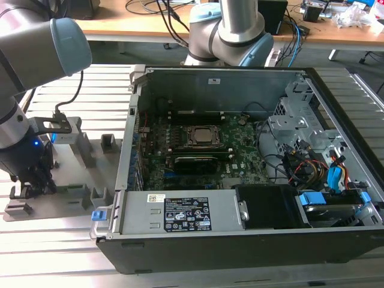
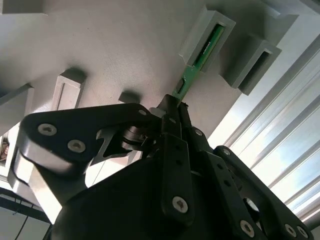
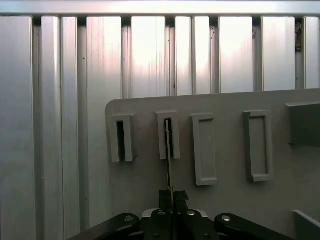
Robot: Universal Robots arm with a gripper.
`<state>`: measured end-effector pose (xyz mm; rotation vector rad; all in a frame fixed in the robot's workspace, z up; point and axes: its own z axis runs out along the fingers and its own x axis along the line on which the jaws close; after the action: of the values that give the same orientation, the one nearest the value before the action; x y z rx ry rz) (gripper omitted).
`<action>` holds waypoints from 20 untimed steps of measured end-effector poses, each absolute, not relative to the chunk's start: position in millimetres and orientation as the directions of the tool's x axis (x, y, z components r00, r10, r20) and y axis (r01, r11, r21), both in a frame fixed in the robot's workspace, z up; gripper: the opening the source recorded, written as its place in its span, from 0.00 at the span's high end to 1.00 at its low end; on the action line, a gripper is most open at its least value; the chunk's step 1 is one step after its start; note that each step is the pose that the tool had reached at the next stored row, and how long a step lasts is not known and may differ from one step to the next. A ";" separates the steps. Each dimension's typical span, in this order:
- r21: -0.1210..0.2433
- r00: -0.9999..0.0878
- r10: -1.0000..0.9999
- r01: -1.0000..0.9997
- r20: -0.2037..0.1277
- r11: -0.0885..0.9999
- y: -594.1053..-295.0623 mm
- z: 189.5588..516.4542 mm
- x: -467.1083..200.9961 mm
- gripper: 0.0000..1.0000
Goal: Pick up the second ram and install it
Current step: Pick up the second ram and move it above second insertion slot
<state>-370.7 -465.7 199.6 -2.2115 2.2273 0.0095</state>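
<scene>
Outside the computer case [image 1: 198, 255], off its wall toward the exterior view's left, the arm [image 1: 36, 42] is reaching down and holding the gripper [image 1: 31, 183] over a gray holder plate [image 1: 72, 195]. In the second wrist view the gripper [image 2: 172, 107] is pinching narrowly on the near end of the ram stick [image 2: 186, 77]. The stick is a thin green strip whose far end is sitting inside a pocket [image 2: 195, 35] of that plate. It is therefore lying well outside the case and is not yet free of its holder.

The main risk is probably binding. If the stick is drawn out at a slant, its far end is likely to catch on the pocket wall and lever between the fingers. The hold is on one end only, so the long free part may swing or slip once lifted.

Further toward the exterior view's right, inside the case, the motherboard [image 1: 240, 147] and its long black slots [image 1: 195, 163] are lying below the case's wall. A stick carried low or crooked risks clipping that wall or meeting a slot off-square.
</scene>
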 end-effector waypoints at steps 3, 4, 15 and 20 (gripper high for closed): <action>0.002 -0.007 -1.000 -1.000 -0.006 0.007 -465.7 199.6 -370.7 0.86; 0.002 -0.007 -1.000 -1.000 -0.006 0.007 -465.7 199.5 -370.7 0.86; 0.002 -0.007 -1.000 -1.000 -0.006 0.007 -465.5 204.9 -370.6 0.86; 0.002 -0.007 -1.000 -1.000 -0.006 0.007 -465.2 217.9 -370.7 0.86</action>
<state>-370.7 -465.2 217.9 -2.2115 2.2272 0.0094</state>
